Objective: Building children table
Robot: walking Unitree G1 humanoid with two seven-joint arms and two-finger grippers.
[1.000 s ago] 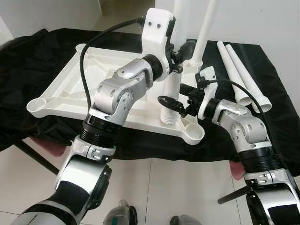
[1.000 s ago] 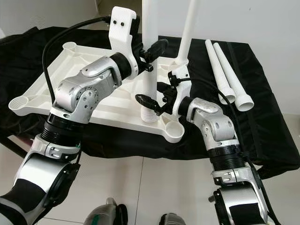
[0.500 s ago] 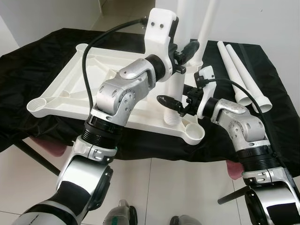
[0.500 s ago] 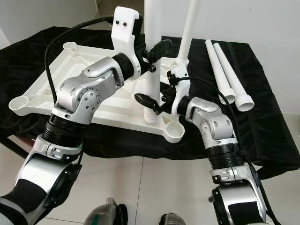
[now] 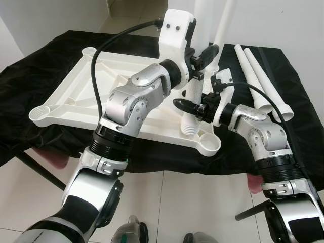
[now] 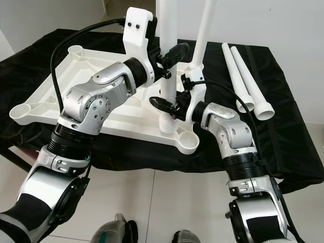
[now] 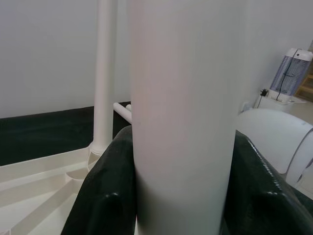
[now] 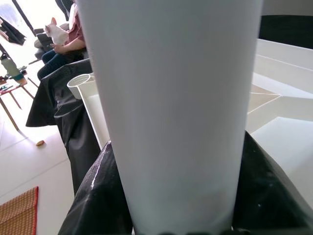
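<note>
1. Left eye view: at frame centre the white leg stands upright, its ribbed end just above the near-corner socket of the upturned tabletop; the left pincer clamps it high.
2. Right eye view: the right pincer grips it lower (keep it vertical, I judge, before lowering).
3. Left wrist view: fingers hug the leg.
4. Right wrist view: likewise, pads pressed against it.
</note>
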